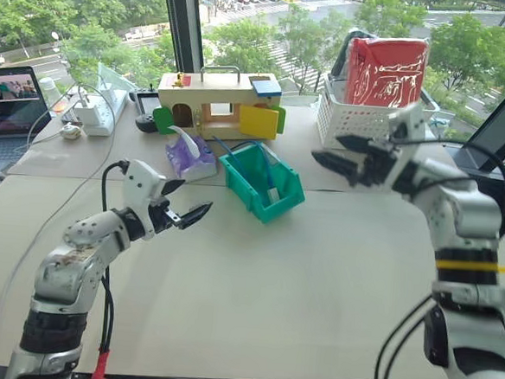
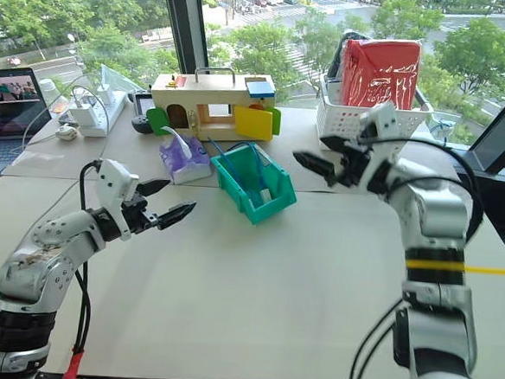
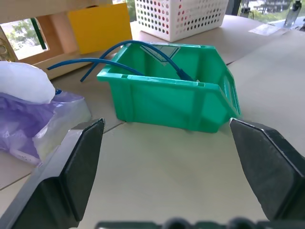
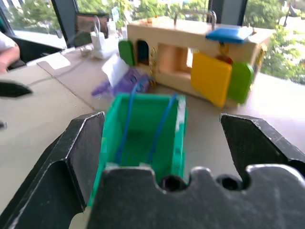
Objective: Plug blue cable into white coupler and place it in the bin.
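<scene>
Silver-grey metal arms with white wrist housings, black two-fingered left claw (image 1: 187, 214) and right claw (image 1: 337, 157), black cables; a yellow band rings the right forearm.

bin (image 1: 279, 200): teal-green plastic, plain, one shade inside and out
blue cable (image 3: 157, 52): bright blue, thin loops against the green of the bin
table (image 1: 298, 279): pale beige, plain
left gripper (image 1: 186, 207): black jaws on a white and silver-grey arm
right gripper (image 1: 335, 152): black jaws; the arm white and grey with a yellow band
basket (image 1: 361, 119): white, its walls a lattice of small holes
bag in the basket (image 1: 386, 73): red, glossy, with white scrawled lines
toy house (image 1: 216, 96): pale natural wood; yellow door, green flaps, blue square on top
wipes pack (image 1: 190, 156): purple wrapper, white sheet sticking out
power strip (image 1: 97, 114): white
laptop (image 1: 11, 103): dark frame
</scene>
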`<state>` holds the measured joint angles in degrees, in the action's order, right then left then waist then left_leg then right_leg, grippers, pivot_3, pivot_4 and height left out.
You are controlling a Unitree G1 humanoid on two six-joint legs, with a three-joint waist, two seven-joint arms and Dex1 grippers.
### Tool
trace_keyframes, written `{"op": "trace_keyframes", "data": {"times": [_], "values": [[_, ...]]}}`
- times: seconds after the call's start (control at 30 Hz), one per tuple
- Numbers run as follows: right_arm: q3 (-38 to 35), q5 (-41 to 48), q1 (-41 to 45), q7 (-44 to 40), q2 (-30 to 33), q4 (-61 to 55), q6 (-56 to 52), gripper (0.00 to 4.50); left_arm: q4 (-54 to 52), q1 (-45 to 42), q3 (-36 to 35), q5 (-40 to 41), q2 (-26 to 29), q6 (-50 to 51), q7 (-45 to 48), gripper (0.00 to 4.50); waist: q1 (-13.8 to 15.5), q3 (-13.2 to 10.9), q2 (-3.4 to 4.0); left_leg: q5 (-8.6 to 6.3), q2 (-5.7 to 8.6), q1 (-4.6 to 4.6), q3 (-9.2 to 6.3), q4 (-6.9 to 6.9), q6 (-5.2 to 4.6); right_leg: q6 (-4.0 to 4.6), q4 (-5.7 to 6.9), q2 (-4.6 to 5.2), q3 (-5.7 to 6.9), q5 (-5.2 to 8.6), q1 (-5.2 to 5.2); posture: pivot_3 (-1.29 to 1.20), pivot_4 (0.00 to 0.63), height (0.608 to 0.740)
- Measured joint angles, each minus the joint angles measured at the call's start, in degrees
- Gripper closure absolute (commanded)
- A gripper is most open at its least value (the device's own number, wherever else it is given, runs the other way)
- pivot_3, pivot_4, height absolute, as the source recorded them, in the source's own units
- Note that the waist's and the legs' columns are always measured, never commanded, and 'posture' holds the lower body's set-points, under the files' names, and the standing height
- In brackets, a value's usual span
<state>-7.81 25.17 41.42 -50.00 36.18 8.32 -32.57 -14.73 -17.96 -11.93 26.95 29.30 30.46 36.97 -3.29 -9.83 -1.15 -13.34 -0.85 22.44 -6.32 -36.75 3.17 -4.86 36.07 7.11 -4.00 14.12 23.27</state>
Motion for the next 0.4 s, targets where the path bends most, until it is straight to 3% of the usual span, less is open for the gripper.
{"op": "trace_keyframes", "data": {"times": [0.2, 0.4], "values": [[-2.3, -1.9, -17.0, -1.4, 4.8, -7.8, 5.0, 0.04, 5.3, 6.0, -0.6, -4.7, 0.8, -7.0, -0.5, 0.00, -0.3, 0.0, 0.00, 0.00, 0.01, -0.16, 0.04, -0.07, -0.01, -0.01, 0.02, 0.00, -0.04, 0.00, -0.18, 0.00, 0.150, 0.740], [-2.0, -2.6, -19.6, 0.5, 2.6, -7.8, 8.7, 0.04, 6.6, 5.8, -0.3, -4.3, -1.9, -6.5, -1.7, 0.00, -0.3, 0.0, -0.01, 0.01, 0.01, -0.16, 0.02, -0.12, 0.02, 0.01, 0.07, 0.00, -0.04, -0.07, -0.18, 0.00, 0.150, 0.740]]}}
